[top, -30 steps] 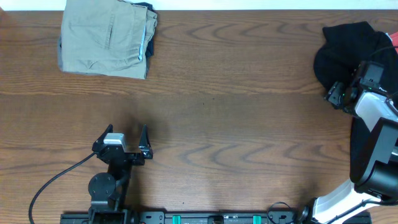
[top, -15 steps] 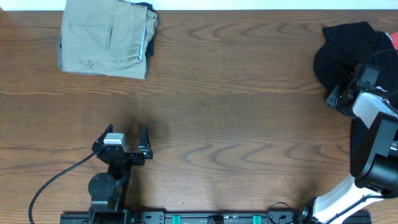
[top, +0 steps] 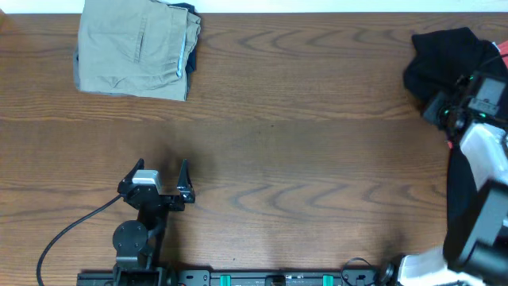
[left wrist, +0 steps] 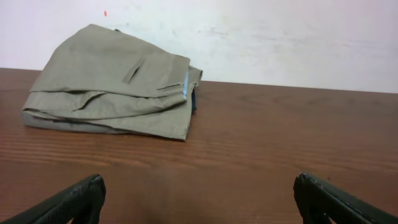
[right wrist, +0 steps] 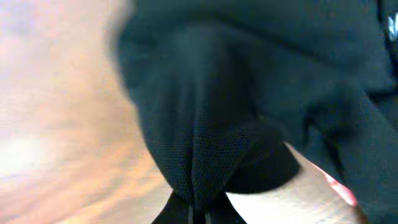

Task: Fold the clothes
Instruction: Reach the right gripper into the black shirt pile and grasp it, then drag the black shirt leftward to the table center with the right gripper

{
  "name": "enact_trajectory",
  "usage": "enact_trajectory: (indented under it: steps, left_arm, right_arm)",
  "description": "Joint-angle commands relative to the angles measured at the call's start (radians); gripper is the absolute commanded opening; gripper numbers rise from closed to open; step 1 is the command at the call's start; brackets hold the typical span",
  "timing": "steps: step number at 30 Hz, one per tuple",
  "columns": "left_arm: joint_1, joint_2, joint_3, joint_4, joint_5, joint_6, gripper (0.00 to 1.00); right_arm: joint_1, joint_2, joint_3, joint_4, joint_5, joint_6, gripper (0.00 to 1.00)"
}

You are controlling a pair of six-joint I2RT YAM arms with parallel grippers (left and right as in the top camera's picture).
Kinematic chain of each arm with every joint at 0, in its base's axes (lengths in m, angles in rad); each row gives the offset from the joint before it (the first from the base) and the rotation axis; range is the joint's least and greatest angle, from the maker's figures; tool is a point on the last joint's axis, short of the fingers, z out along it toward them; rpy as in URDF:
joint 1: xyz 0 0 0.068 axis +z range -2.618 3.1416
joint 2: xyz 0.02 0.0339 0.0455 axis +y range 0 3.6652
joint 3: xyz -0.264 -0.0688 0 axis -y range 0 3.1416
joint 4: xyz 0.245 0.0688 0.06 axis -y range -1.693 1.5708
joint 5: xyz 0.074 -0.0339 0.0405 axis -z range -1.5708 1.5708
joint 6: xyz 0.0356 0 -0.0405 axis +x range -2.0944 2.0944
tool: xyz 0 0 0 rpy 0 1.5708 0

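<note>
The clothes, a crumpled black shirt (top: 446,49), lie at the table's far right edge. My right gripper (top: 441,111) is at the shirt's left edge and is shut on a pinched fold of it. In the right wrist view that black mesh fabric (right wrist: 249,93) fills the frame and is gathered between the closed tips of the right gripper (right wrist: 198,214). My left gripper (top: 163,167) rests open at the near left of the table, far from the shirt. Nothing lies between the spread fingers of the left gripper (left wrist: 198,186).
Folded tan khaki trousers (top: 135,48) sit at the far left corner, also ahead of the left wrist camera as the trousers (left wrist: 112,81). A sliver of red fabric (top: 502,49) shows at the right edge behind the shirt. A black cable (top: 71,230) trails from the left arm.
The right gripper closed on the shirt's left edge and rose, shifting slightly toward the table's far side, drawing the fabric's left bulge in. The left arm has not moved.
</note>
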Motion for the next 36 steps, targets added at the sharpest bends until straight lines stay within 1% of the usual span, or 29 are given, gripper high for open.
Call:
enact_trajectory:
  steps: [1, 4, 7, 10, 13, 15, 22, 28, 33, 34, 36]
  left_arm:
    - [0.005, -0.007, -0.019, -0.029, 0.007, 0.010, 0.98]
    - [0.005, -0.007, -0.019, -0.029, 0.007, 0.010, 0.98]
    - [0.005, -0.007, -0.019, -0.030, 0.007, 0.010, 0.98]
    - [0.005, -0.007, -0.019, -0.030, 0.007, 0.010, 0.98]
    - [0.005, -0.007, -0.019, -0.030, 0.007, 0.010, 0.98]
    - [0.005, -0.007, -0.019, -0.030, 0.007, 0.010, 0.98]
    - [0.005, -0.007, -0.019, -0.030, 0.008, 0.010, 0.98]
    - [0.005, -0.007, -0.019, -0.030, 0.007, 0.010, 0.98]
    - [0.005, -0.007, -0.019, -0.030, 0.007, 0.010, 0.98]
    - [0.005, -0.007, -0.019, -0.029, 0.007, 0.010, 0.98]
    - [0.005, -0.007, -0.019, -0.029, 0.007, 0.010, 0.98]
  right_arm:
    - [0.028, -0.100, 0.012, 0.016, -0.169, 0.066, 0.01]
    - [0.085, -0.171, 0.012, 0.034, -0.200, 0.111, 0.01]
    - [0.174, -0.227, 0.012, 0.064, -0.214, 0.132, 0.01]
    - [0.288, -0.256, 0.013, 0.112, -0.214, 0.169, 0.01]
    - [0.418, -0.256, 0.014, 0.172, -0.213, 0.232, 0.01]
    - [0.515, -0.248, 0.014, 0.223, -0.209, 0.248, 0.01]
    - [0.836, -0.177, 0.015, 0.345, -0.104, 0.304, 0.01]
    - [1.061, -0.031, 0.015, 0.423, -0.098, 0.352, 0.01]
    - [1.139, 0.053, 0.015, 0.435, -0.104, 0.359, 0.02]
    - [1.142, 0.053, 0.015, 0.435, -0.109, 0.358, 0.05]
    - [1.144, 0.044, 0.016, 0.435, -0.116, 0.352, 0.26]
